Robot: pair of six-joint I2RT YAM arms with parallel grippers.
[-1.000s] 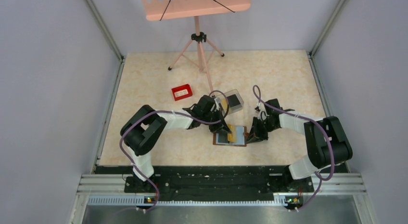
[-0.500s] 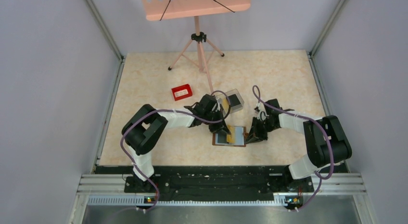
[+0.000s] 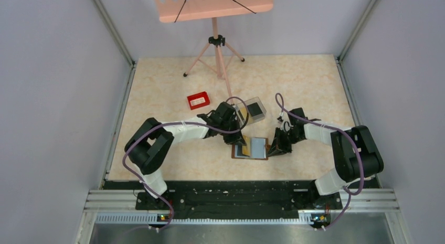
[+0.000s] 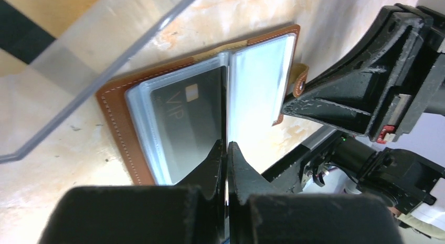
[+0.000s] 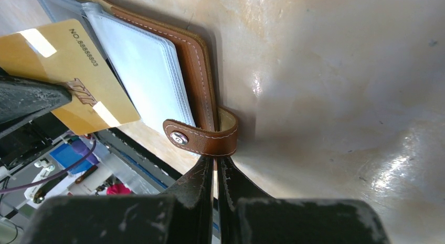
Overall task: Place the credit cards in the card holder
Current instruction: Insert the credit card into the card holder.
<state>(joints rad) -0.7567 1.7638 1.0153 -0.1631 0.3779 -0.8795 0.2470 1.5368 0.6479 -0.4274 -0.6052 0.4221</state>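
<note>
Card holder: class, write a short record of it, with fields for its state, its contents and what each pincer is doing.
state: card holder lies open, flat
contents: black card in a clear sleeve
left pincer: shut on a gold card, over the open holder
right pincer: shut, tips at the snap strap

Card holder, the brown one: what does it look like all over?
The card holder is brown leather with pale stitching, lying open and flat on the table. Inside are clear plastic sleeves; one holds a black card marked VIP. A strap with a metal snap sticks out from the edge nearest the right arm, and the right gripper, jaws shut, touches that strap. The left gripper holds a gold card over the open sleeves.
</note>
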